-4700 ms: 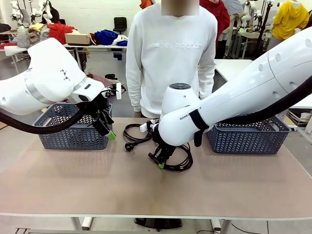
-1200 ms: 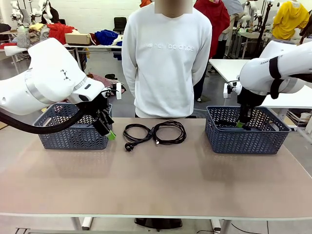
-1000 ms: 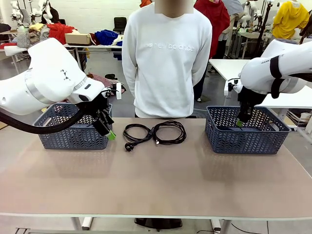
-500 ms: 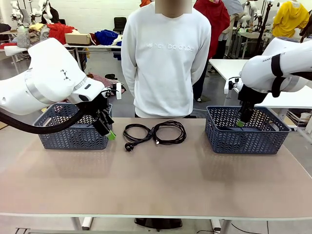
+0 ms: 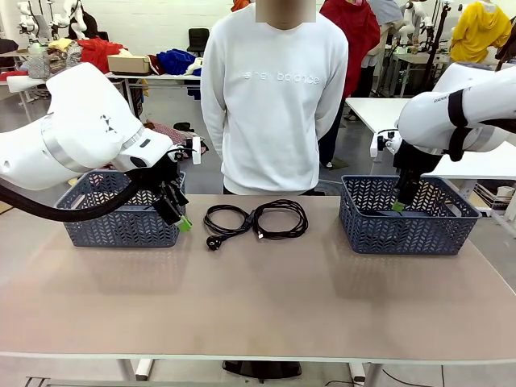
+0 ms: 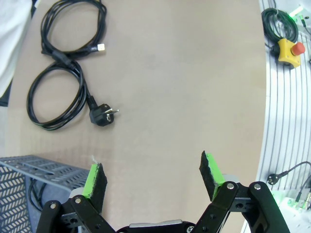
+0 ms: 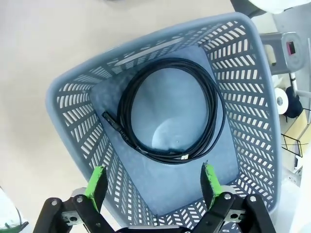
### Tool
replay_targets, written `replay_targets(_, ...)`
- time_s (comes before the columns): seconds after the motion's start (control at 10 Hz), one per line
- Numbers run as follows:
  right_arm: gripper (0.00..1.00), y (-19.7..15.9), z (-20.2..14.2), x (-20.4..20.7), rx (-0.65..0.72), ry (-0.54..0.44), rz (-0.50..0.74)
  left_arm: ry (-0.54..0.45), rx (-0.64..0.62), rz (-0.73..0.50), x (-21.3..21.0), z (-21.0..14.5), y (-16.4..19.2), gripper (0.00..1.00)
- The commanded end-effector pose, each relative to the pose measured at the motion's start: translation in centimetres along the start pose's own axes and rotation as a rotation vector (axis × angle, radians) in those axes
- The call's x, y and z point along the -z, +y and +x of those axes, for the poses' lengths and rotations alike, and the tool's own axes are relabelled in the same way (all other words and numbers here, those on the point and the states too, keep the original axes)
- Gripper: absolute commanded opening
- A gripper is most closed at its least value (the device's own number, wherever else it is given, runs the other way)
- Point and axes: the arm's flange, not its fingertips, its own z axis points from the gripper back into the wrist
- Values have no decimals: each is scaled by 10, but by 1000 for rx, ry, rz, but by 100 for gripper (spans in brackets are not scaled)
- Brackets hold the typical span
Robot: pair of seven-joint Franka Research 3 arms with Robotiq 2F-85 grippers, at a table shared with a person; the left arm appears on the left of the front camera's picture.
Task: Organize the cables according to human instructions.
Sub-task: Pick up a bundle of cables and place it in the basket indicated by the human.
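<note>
Two coiled black cables lie side by side at the far middle of the table: one with a round black plug (image 5: 225, 221) (image 6: 58, 103) and one beside it (image 5: 280, 218) (image 6: 73, 23). A third coiled cable (image 7: 170, 110) rests flat on the floor of the right blue basket (image 5: 407, 234) (image 7: 73, 97). My right gripper (image 5: 398, 205) (image 7: 153, 184) hangs open and empty above that basket. Beside the left blue basket (image 5: 121, 230), my left gripper (image 5: 179, 216) (image 6: 154, 177) is open over bare table with nothing in it. A dark cord shows inside the left basket (image 6: 34, 194).
A person in a white sweatshirt (image 5: 274, 97) stands at the far edge, behind the two loose cables. The near half of the table (image 5: 258, 306) is bare. A yellow emergency-stop box (image 6: 286, 48) with its cord lies beyond the table edge in the left wrist view.
My right gripper has opened and lifted slightly above the right basket, leaving the coiled cable inside. The left arm has not moved.
</note>
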Motion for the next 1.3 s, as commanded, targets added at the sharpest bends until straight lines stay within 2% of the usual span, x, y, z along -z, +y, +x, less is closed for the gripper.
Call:
replay_targets(0.0, 100, -1, -1, -1, -4, -2, -1, 0, -1, -3, -2, -1, 1, 100)
replay_targets(0.2, 100, 0, 0, 0, -1, 0, 1, 0, -1, -3, -2, -1, 1, 100)
replay_targets(0.4, 100, 23, 11, -16, 179, -92, 25, 0, -1, -3, -2, -1, 1, 100)
replay_targets(0.6, 100, 48, 16, -33, 250, -129, 20, 0, -1, -3, -2, -1, 1, 100)
replay_targets(1.0, 100, 115, 31, -55, 259, -218, 41, 0, -1, -3, -2, -1, 1, 100)
replay_targets(1.2, 100, 147, 39, -54, 251, -298, 29, 0, -1, -3, -2, -1, 1, 100)
